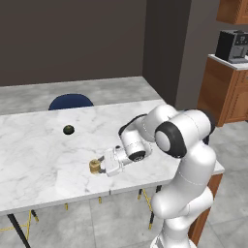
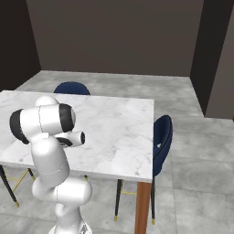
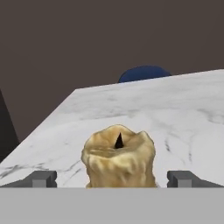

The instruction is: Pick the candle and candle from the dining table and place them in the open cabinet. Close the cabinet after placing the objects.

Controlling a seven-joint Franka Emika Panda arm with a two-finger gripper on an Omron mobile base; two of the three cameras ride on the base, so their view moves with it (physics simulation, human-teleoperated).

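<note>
Golden-tan candle (image 3: 119, 157) with a black wick slit, white grey-veined marble bench (image 1: 43, 150), small black round lump (image 1: 69, 129), navy blue chair (image 2: 162, 137), grey fingers (image 3: 181, 178), reddish-brown cabinet (image 1: 227, 92), dark brown walls

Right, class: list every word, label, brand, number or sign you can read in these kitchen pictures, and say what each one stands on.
No readable text anywhere.
Coffee machine: any marking too small and blurred to read.
Golden candle, marble dining table, blue chair, robot arm: no writing.
</note>
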